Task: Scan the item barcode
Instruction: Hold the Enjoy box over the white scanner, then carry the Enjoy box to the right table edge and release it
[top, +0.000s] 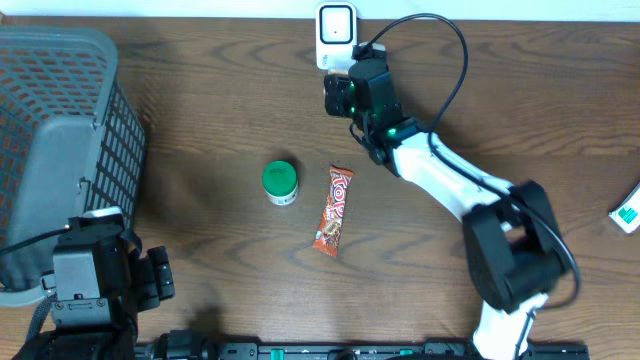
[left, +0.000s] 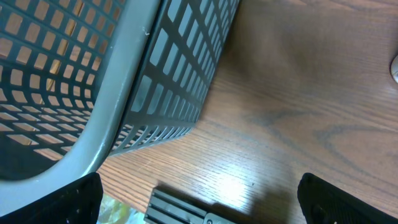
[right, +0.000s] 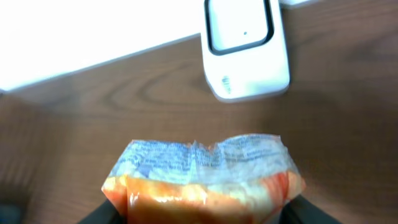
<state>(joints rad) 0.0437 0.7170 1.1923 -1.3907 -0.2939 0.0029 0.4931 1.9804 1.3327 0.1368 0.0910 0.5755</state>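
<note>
Dark, grainy wooden table (top: 220, 130). The right gripper (right: 205, 214) pinches a crinkly plastic packet (right: 202, 168) (clear printed top, orange below) between its dark fingers, just in front of the glossy white, rounded scanner (right: 244, 46). The left gripper (left: 202, 202) stands wide, holding nothing, beside the grey plastic lattice basket (left: 130, 93).
</note>
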